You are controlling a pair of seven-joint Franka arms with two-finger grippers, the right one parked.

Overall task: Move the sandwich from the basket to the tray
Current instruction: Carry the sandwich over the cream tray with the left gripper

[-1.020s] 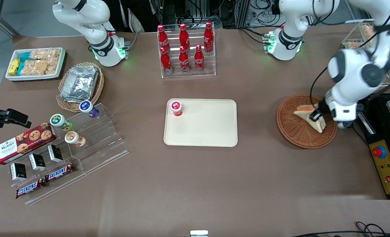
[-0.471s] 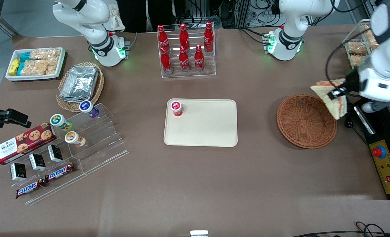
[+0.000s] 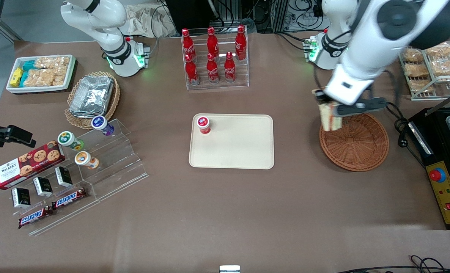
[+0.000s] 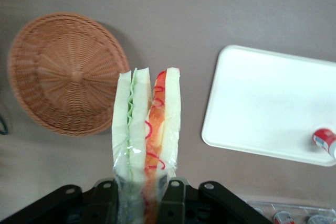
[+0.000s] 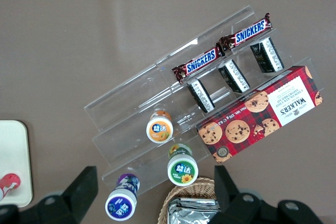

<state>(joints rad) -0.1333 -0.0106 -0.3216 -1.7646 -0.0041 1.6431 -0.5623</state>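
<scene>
My left gripper point(image 3: 328, 110) is shut on the sandwich point(image 3: 330, 118), a plastic-wrapped wedge of white bread with green and orange-red filling, and holds it in the air above the edge of the basket point(image 3: 356, 146) that faces the tray. The round reddish-brown wicker basket holds nothing. The cream tray point(image 3: 240, 146) lies on the table toward the parked arm's end from the basket. In the left wrist view the sandwich point(image 4: 147, 129) stands between my fingers point(image 4: 176, 198), with the basket point(image 4: 63, 72) and the tray point(image 4: 273, 106) below.
A small red-capped bottle point(image 3: 203, 124) stands in a corner of the tray. A rack of red cola bottles point(image 3: 213, 57) stands farther from the camera than the tray. A black unit with a red button point(image 3: 447, 189) lies at the working arm's end of the table.
The sandwich was lifted out of the basket, then carried over the basket's edge nearest the tray. The basket is left with nothing in it.
</scene>
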